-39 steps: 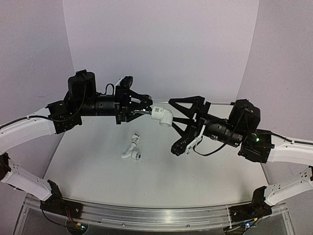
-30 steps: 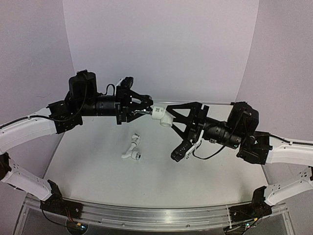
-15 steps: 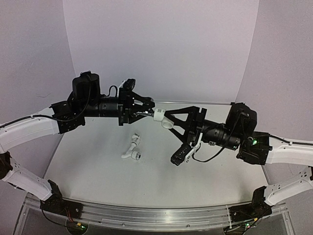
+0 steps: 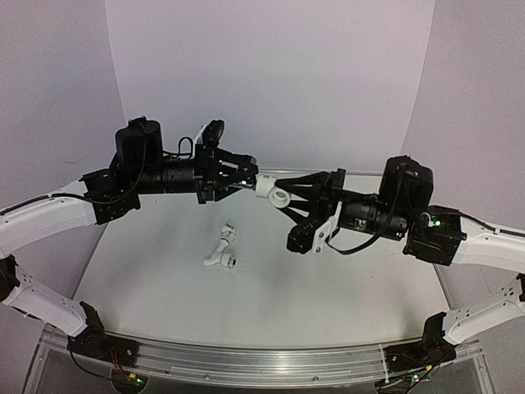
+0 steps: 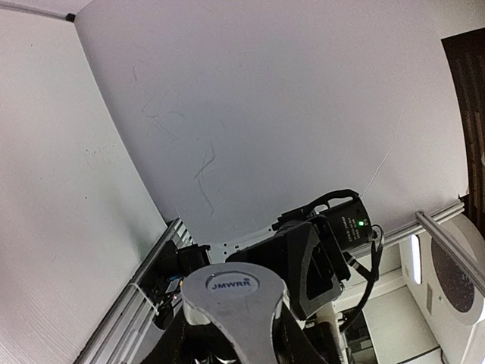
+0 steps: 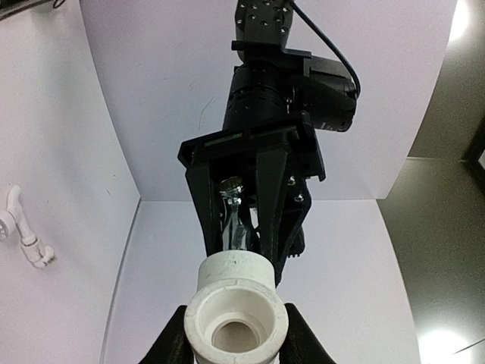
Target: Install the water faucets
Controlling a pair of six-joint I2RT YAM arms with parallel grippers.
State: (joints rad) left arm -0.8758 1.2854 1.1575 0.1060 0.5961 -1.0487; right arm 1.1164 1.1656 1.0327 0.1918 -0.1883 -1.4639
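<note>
The faucet is a small chrome tap held in the air over the table, with my left gripper shut on it. In the left wrist view its grey lever handle fills the space between my fingers. A short white elbow fitting sits on the tap's end. My right gripper faces the left one and is shut on that elbow. In the right wrist view the elbow is pressed between both fingers, open mouth toward the camera, with the chrome tap behind it.
A longer white bent pipe piece lies on the table below the grippers and shows at the left edge of the right wrist view. An aluminium rail runs along the near edge. White backdrop walls enclose the back and sides.
My right gripper has moved only slightly at the elbow fitting, and its jaws have closed from wide apart onto it. The left gripper and tap have stayed almost still.
</note>
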